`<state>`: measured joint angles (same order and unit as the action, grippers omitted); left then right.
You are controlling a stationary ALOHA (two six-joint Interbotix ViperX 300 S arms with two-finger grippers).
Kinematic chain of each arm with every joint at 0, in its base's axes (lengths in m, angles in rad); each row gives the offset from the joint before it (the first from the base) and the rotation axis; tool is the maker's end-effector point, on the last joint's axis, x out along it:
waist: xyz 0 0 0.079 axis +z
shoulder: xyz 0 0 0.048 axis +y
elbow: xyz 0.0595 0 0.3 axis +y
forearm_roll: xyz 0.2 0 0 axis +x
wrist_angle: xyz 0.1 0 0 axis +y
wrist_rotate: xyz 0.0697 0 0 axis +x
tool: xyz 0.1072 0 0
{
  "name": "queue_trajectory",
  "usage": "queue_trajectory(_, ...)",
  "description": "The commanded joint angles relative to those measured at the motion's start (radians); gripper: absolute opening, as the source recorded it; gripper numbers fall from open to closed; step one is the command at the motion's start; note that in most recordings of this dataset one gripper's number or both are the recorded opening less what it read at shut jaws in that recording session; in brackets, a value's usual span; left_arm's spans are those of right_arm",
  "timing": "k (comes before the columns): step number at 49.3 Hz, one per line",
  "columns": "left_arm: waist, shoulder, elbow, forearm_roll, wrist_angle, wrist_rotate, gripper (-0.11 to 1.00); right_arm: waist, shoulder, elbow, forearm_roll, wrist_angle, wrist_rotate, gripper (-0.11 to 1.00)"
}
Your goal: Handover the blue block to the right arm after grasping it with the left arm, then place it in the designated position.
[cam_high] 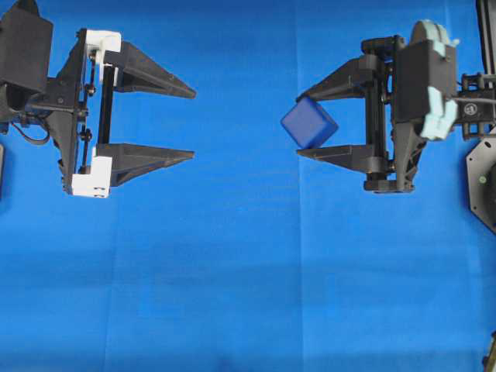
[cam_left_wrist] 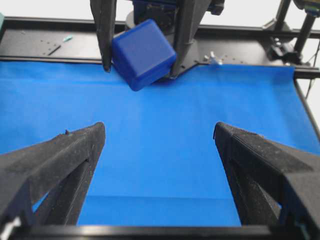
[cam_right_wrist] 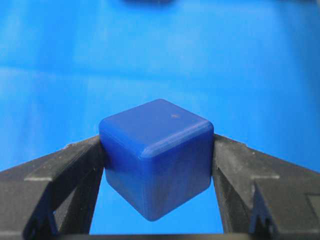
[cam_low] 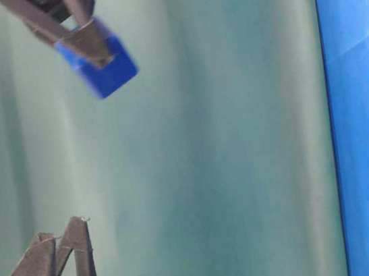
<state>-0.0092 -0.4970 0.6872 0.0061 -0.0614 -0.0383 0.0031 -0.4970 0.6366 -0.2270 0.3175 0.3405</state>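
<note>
Handover looked finished from overhead: the blue block [cam_high: 309, 122] sat pinched near the tips of the right arm's gripper [cam_high: 314, 124], turned corner-on between the fingers. The left arm's gripper [cam_high: 192, 124] was spread wide and held nothing, well apart from the block. My read was that the placing step was in hand; the next move called for carrying the block down to its spot, though no marked spot showed on the blue cloth [cam_high: 248, 271]. Plenty of bare cloth lay between and below the two grippers.

Table-level view showed the block [cam_low: 103, 65] clamped at the finger ends, clear of the cloth [cam_low: 366, 121], with the left fingers [cam_low: 77, 254] apart from it.

Left wrist view had its own fingers [cam_left_wrist: 65, 160] wide, with open cloth between, the block [cam_left_wrist: 143, 53] held beyond them, and the black frame [cam_left_wrist: 50, 45] at the cloth's far edge.

Right wrist view showed both fingers [cam_right_wrist: 80, 165] pressed on opposite corners of the tilted block [cam_right_wrist: 157, 155]. Grip looked shallow, so a slip was possible.
</note>
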Motion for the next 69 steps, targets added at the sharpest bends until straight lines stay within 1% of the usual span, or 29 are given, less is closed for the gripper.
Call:
queue_trajectory(1, 0.002, -0.026, -0.015, 0.000, -0.006, -0.002, 0.93, 0.006, -0.015, -0.037, 0.003, 0.048, 0.020, 0.56)
queue_trajectory(10, 0.002, -0.026, -0.015, 0.000, -0.006, 0.000, 0.93, 0.017, -0.015, -0.043, 0.002, 0.092, 0.034, 0.56)
queue_trajectory(40, 0.002, -0.026, -0.017, 0.000, -0.006, -0.003, 0.93, 0.017, -0.006, -0.044, 0.002, 0.092, 0.032, 0.56)
queue_trajectory(52, 0.002, -0.026, -0.017, 0.000, -0.006, -0.003, 0.93, 0.017, 0.044, -0.044, 0.002, 0.083, 0.032, 0.56)
queue_trajectory(60, 0.002, -0.026, -0.015, 0.000, -0.005, -0.005, 0.93, 0.017, 0.114, -0.040, 0.002, 0.031, 0.032, 0.56)
queue_trajectory(69, 0.002, -0.031, -0.012, 0.000, -0.005, -0.005, 0.93, 0.015, 0.216, -0.035, 0.002, -0.091, 0.034, 0.56)
